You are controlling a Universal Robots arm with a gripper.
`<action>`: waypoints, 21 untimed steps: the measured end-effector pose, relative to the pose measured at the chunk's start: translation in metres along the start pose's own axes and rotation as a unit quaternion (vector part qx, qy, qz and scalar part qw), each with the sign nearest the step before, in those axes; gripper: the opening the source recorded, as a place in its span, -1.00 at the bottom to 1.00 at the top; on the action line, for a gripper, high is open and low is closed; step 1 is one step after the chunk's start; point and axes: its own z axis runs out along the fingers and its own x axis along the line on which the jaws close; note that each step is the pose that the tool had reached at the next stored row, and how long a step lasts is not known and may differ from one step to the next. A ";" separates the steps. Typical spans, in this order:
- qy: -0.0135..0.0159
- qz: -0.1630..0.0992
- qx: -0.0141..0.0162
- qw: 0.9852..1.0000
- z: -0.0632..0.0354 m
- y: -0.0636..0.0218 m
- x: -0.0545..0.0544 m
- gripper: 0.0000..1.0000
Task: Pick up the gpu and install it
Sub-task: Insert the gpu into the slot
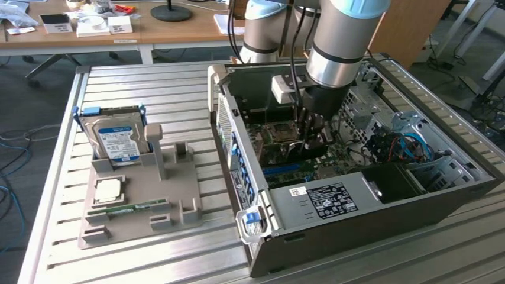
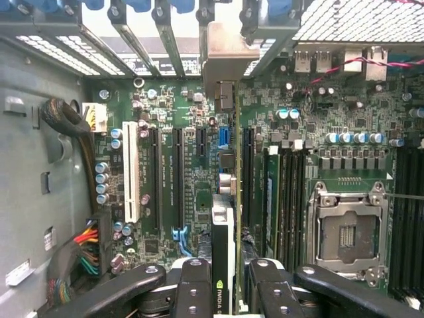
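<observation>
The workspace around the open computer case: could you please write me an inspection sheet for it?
Surface: slatted metal table carrying the open computer case.
Job's things: gpu edge-on over the motherboard inside the case; whether it is seated cannot be told.
Clutter: grey holder with a hard drive, a processor chip and a memory stick.
Grippers: gripper shut on the gpu.
Cables: coloured wire bundle beside the motherboard; blue cables on the floor.
Surroundings: wooden desk behind the table, with small boxes.
</observation>
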 end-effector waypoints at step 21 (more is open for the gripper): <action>0.003 0.000 0.000 1.000 0.0093 0.0109 0.000 -0.47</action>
